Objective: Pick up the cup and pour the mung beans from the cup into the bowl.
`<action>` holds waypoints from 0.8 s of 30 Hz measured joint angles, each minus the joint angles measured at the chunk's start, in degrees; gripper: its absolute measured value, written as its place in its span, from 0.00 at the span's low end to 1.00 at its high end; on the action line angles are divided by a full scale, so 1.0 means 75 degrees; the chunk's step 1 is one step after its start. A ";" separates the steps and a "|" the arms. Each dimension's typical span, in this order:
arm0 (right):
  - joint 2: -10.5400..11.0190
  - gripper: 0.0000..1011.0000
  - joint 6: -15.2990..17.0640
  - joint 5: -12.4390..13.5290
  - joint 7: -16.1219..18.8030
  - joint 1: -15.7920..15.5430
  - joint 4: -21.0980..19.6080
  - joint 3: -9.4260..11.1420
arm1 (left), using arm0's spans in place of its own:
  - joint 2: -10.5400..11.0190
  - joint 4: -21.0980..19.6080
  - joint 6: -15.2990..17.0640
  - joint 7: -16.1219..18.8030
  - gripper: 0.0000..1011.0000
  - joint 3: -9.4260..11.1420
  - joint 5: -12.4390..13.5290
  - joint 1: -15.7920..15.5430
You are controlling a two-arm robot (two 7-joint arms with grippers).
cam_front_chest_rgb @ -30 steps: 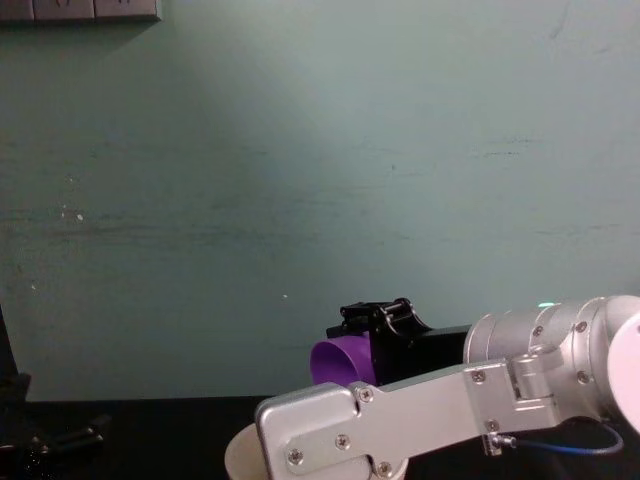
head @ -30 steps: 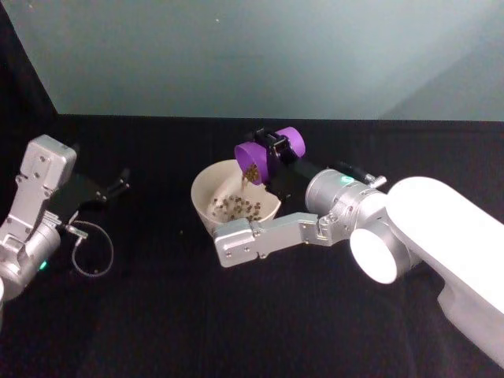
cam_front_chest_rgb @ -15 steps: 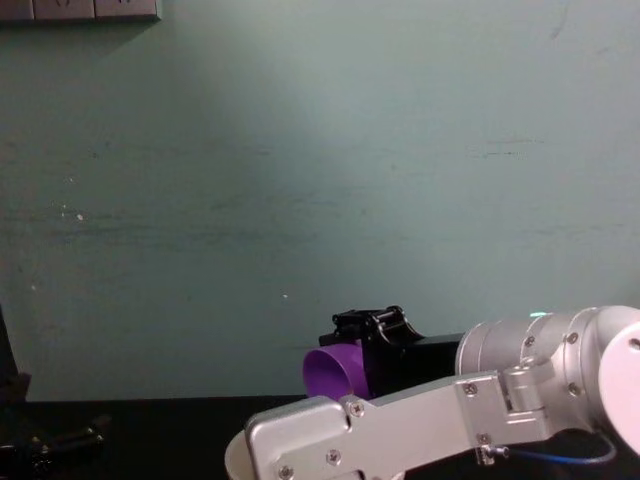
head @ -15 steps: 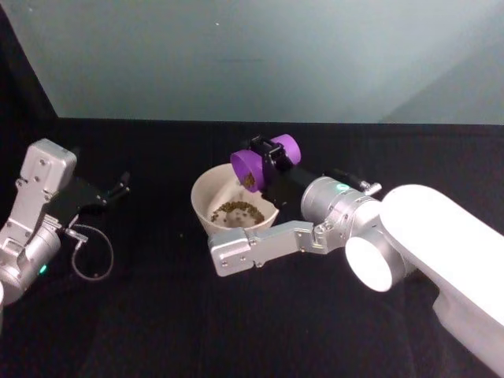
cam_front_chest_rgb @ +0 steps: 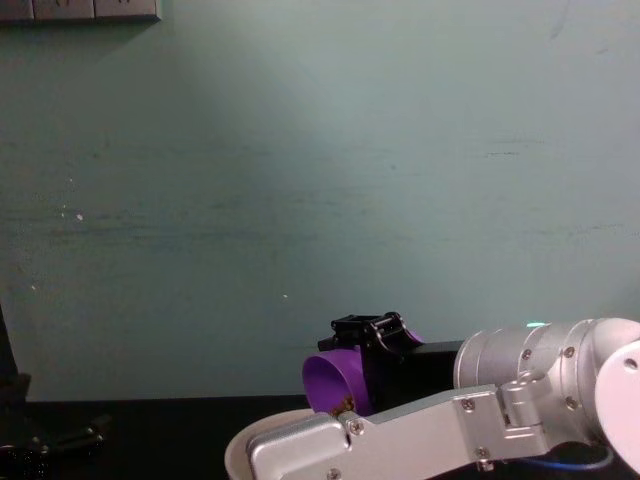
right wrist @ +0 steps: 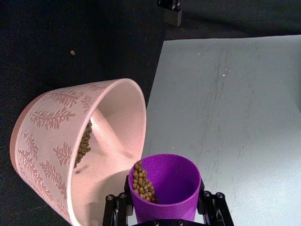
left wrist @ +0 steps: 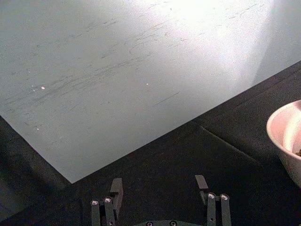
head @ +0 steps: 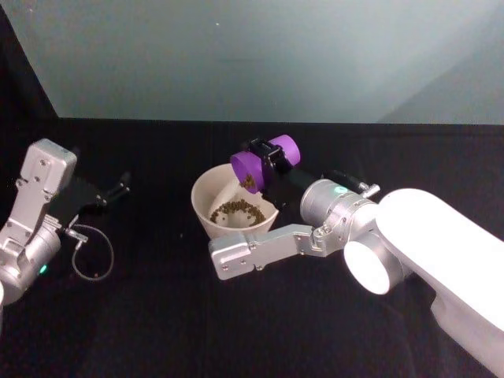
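The purple cup [head: 262, 161] is tipped on its side above the far rim of the pale bowl [head: 203, 198], mouth toward the bowl. My right gripper [head: 268, 157] is shut on it. In the right wrist view a clump of mung beans [right wrist: 143, 183] lies at the lip of the cup [right wrist: 165, 184], and more beans [right wrist: 84, 142] lie inside the bowl [right wrist: 56, 123], which has a leaf pattern outside. The chest view has the cup [cam_front_chest_rgb: 328, 379] just over the bowl's rim [cam_front_chest_rgb: 248, 444]. My left gripper [head: 118, 187] rests open to the left, apart from both.
A black cloth covers the table, with a pale wall behind. One stray bean [right wrist: 72, 52] lies on the cloth beyond the bowl. A thin cable loop [head: 90, 256] hangs by the left arm. The left wrist view has the bowl's side [left wrist: 284, 136] beyond my open left gripper [left wrist: 158, 186].
The falling stream of beans has stopped and the pile in the bowl has grown. My right arm and the cup shifted slightly left. The left arm has not moved.
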 joint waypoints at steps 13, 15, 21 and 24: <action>0.0071 0.73 -0.0037 -0.0327 0.0018 0.0118 -0.0004 -0.0191 | 0.0000 0.0000 0.0000 0.0000 0.99 0.0000 0.0000 0.0000; 0.0100 0.73 -0.0027 -0.0469 0.0048 0.0160 -0.0013 -0.0264 | 0.0000 0.0000 0.0000 0.0000 0.99 0.0000 0.0000 0.0000; 0.0164 0.73 0.0004 -0.0841 0.0128 0.0275 -0.0058 -0.0477 | 0.0000 0.0000 0.0000 0.0000 0.99 0.0000 0.0000 0.0000; 0.0183 0.73 0.0003 -0.0946 0.0158 0.0313 -0.0071 -0.0542 | 0.0000 0.0000 0.0000 0.0000 0.99 0.0000 0.0000 0.0000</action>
